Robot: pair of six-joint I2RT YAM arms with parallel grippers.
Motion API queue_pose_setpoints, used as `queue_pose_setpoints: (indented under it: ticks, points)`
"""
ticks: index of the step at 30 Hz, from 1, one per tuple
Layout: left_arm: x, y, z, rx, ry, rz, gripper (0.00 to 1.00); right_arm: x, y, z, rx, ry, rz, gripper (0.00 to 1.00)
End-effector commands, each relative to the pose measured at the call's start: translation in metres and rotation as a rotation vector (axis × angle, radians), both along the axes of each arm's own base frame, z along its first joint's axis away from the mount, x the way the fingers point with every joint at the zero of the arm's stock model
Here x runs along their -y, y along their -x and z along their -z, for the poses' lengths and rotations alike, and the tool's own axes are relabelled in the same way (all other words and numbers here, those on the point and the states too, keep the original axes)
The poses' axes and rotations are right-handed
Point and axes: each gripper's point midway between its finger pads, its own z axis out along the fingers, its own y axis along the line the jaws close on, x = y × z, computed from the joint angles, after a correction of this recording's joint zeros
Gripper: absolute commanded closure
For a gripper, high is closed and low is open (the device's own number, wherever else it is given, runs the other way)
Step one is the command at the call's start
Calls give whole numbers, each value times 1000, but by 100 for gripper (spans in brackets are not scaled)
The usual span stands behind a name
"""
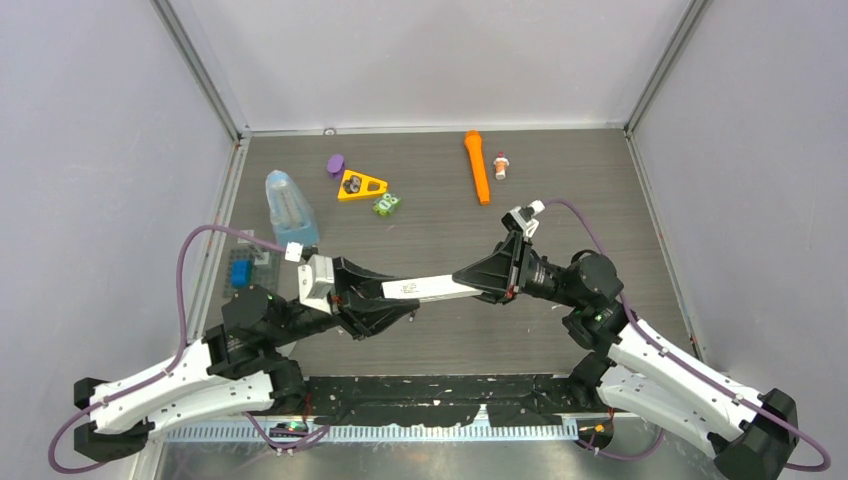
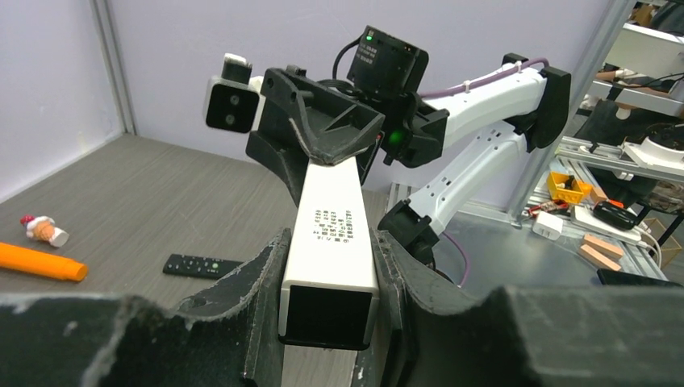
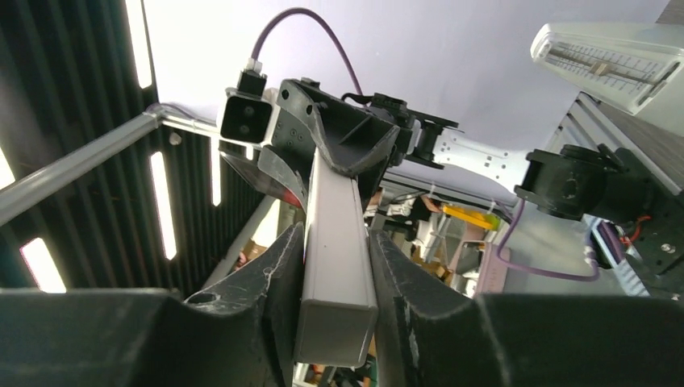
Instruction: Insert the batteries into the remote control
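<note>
Obs.: a long white box is held off the table, near the centre of the top view, spanning roughly 9 to 3 o'clock between the two arms.

Left gripper (image 1: pixel 385 298): fingers pinch the 9 o'clock end. The left wrist view shows both pads flat on the bar's sides, the printed label facing up and the dark end toward the camera.

Right gripper (image 1: pixel 478 283): fingers lie close on either side of the 3 o'clock end and appear pressed against it in the right wrist view.

Batteries: cannot be picked out in any view. Loose items sit at 11 to 1 o'clock on the table, among them an orange torch (image 1: pixel 477 167) and a yellow triangle piece (image 1: pixel 361 185). A flat black strip with small marks (image 2: pixel 202 264) lies on the table below the bar; it is the remote control.

Step, as judged: two-handed hold on the white box to hand it from left to right gripper; no loading done.

Next move calls for the left gripper to open and let go while the right keeps hold of the box.
</note>
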Motion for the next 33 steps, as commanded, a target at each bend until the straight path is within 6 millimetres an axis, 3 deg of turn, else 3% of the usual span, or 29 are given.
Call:
queue_pose_setpoints:
  ticks: [1, 3, 7, 14, 24, 33]
  points:
    - [-10, 3, -35, 51, 128, -4, 100, 6, 1, -21, 20, -97, 23, 71]
    - [-11, 3, -40, 46, 150, -6, 95, 8, 1, -25, 4, -127, 26, 85]
    - [-12, 5, -47, 39, 194, 9, 88, 16, 0, -34, -30, -216, 37, 92]
    - [-5, 10, -49, 66, 196, 47, 71, 18, 4, -40, -54, -258, 7, 94]
    - [-3, 13, -33, 117, 87, 55, 46, 16, 6, -34, -85, -228, -11, 95]
    - [-6, 10, -31, 155, 40, 33, 47, 12, 8, -33, -105, -199, -35, 95]
